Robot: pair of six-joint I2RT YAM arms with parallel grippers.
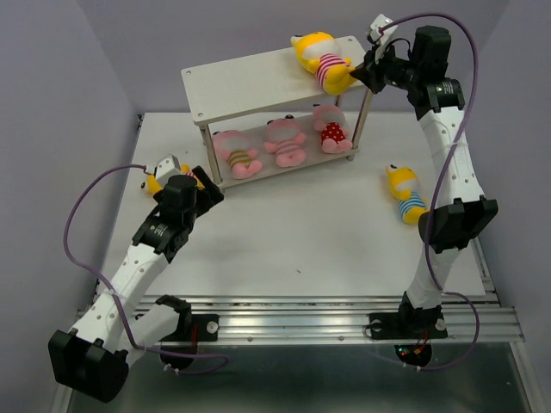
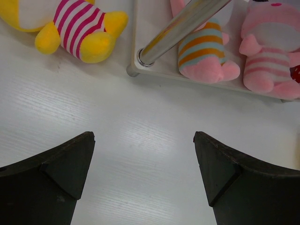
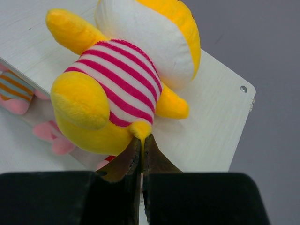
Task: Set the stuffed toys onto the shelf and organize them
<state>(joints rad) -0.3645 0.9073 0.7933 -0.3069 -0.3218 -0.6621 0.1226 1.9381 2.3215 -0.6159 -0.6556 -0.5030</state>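
From above, we see our right claw [image 1: 362,72] at the striped yellow toy [image 1: 320,58] atop the shelf [image 1: 250,82], three pink toys [image 1: 285,142] on its lower board, and a second yellow toy [image 1: 406,195] on the table [image 1: 301,232]. Our left wrist shows the left claw [image 2: 143,140] spread wide, with a third yellow toy [image 2: 77,28] beyond it. Our right wrist shows the fingers [image 3: 133,157] pinching that top toy's yellow nub.
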